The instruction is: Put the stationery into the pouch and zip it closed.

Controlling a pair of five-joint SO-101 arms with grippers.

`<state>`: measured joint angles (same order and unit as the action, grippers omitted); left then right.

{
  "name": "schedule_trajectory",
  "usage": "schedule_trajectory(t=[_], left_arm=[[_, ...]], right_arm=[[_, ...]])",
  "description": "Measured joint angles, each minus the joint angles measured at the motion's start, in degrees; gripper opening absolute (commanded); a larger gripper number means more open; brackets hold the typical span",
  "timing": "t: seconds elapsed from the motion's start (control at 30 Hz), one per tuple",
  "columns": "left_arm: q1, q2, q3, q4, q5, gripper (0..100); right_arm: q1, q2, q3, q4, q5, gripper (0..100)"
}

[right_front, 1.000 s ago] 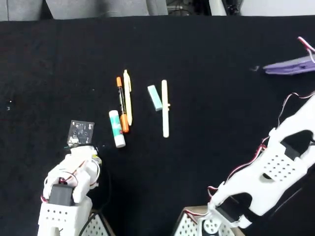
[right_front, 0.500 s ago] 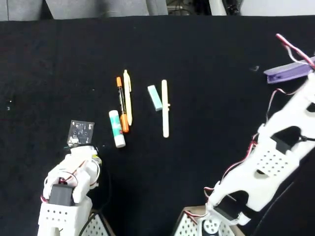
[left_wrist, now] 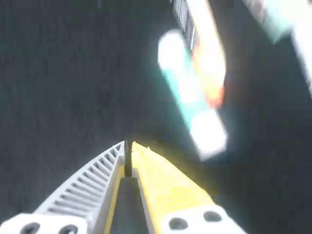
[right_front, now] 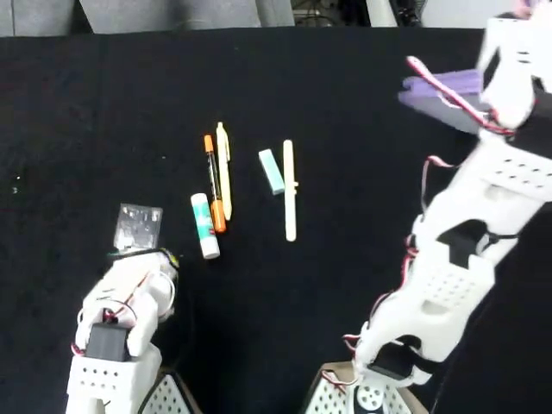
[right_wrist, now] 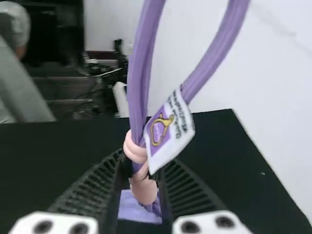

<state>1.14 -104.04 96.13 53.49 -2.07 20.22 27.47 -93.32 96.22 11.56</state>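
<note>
Your pouch (right_front: 444, 89) hangs at two o'clock over the table (right_front: 78, 95), pinched in your right gripper (right_wrist: 139, 168), apparently raised for carrying toward the stationery (right_front: 220, 181) at centre. Your left gripper (left_wrist: 127, 148), fingers pressed together and empty, is starting to lift at eight o'clock.

This looks like a robotics lab or workroom. A table covered in black cloth (right_front: 362, 172) has white printed-plastic robot arms with bare red wiring (right_front: 448, 285) at its near edge. Behind it are a plain white wall (right_wrist: 278, 63) and dark shelving cluttered with cables and equipment (right_wrist: 97, 73).
</note>
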Motion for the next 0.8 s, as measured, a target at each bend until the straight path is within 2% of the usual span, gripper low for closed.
schedule_trajectory(t=[0.2,0.37,0.47,0.57,0.8], left_arm=[[1.85,0.0,0.0,-29.8,-5.54,3],[9.23,0.0,0.0,-45.1,-6.07,3],[14.15,0.0,0.0,-49.58,-6.07,9],[18.55,0.0,-0.44,-50.64,-5.27,13],[22.42,7.03,-6.77,-50.11,6.51,16]], right_arm=[[-3.78,-4.92,0.0,3.25,0.09,1.1],[-3.69,-8.7,0.0,3.25,0.26,1.1],[-3.69,-11.16,0.0,3.25,0.26,1.1],[-3.69,-14.59,1.85,3.25,-0.09,1.1],[-8.0,-25.23,22.42,3.25,-4.22,1.1]])
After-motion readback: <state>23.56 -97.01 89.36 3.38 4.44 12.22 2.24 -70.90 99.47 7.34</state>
